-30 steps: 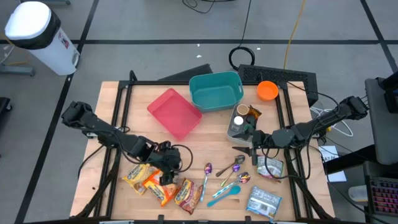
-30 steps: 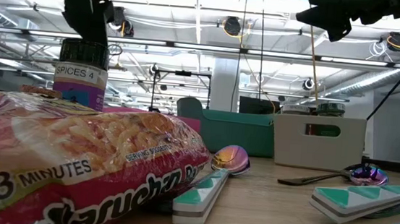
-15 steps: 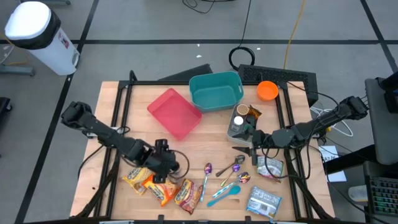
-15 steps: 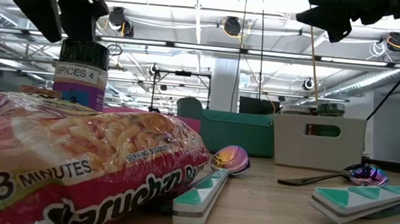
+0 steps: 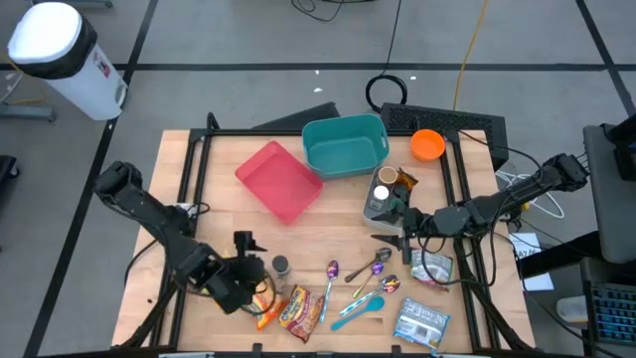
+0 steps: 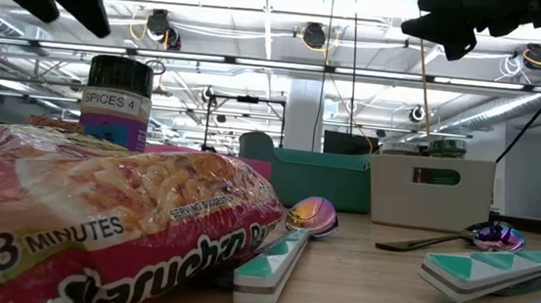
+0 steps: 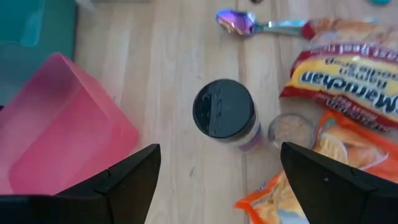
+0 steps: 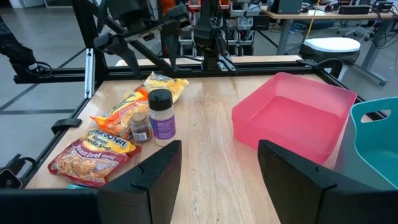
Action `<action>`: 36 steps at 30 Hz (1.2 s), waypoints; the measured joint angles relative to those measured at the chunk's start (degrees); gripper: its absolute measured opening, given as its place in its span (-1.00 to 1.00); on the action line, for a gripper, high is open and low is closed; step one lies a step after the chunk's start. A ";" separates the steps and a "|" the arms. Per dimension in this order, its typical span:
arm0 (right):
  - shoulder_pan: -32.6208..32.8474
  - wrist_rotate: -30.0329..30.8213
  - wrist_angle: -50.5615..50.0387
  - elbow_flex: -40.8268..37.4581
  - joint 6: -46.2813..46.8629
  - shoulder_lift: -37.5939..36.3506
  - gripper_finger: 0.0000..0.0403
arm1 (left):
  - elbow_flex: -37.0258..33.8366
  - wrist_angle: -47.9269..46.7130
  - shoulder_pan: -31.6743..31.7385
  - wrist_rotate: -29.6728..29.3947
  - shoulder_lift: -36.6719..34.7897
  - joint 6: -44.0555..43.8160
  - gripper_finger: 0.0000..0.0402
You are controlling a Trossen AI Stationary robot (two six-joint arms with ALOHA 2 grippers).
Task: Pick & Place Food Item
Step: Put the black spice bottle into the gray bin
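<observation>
Your left gripper [image 7: 217,180] hangs above the spice jar [image 7: 225,116] with its fingers [image 7: 127,180] spread wide and nothing between them; the jar stands upright on the counter [image 5: 343,234] near the front edge, free of any grip. It sits just beside the noodle packets [image 5: 296,308], probably so it stays clear of the pile and easy to take from above. A smaller brown-topped jar [image 7: 291,130] sits right against it, standing upright in the open beside the packets. The pink tray [image 5: 279,181] and teal bin [image 5: 345,145] wait toward the back edge, likely drop spots; which one the jar is meant for you can't tell. Your right gripper [image 8: 217,171] idles over the right side of the counter near the white caddy [image 5: 382,204], fingers parted, holding nothing. Spoons [image 5: 370,276] lie at the front middle, foil pouches [image 5: 422,321] at the front right corner. In the low view a packet blocks the jar's base, and the left arm is cut off at the top.
</observation>
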 joint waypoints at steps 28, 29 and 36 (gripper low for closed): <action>1.01 0.04 0.55 -0.07 1.45 1.51 0.01 | -39.11 55.80 4.44 12.25 -32.11 7.97 0.69; 1.01 0.04 0.63 -0.07 1.30 1.51 0.01 | -40.81 57.85 4.39 12.26 -33.08 8.02 0.69; 1.01 0.04 1.48 -0.07 0.63 1.51 0.01 | -48.18 59.35 4.44 8.00 -32.25 4.04 0.69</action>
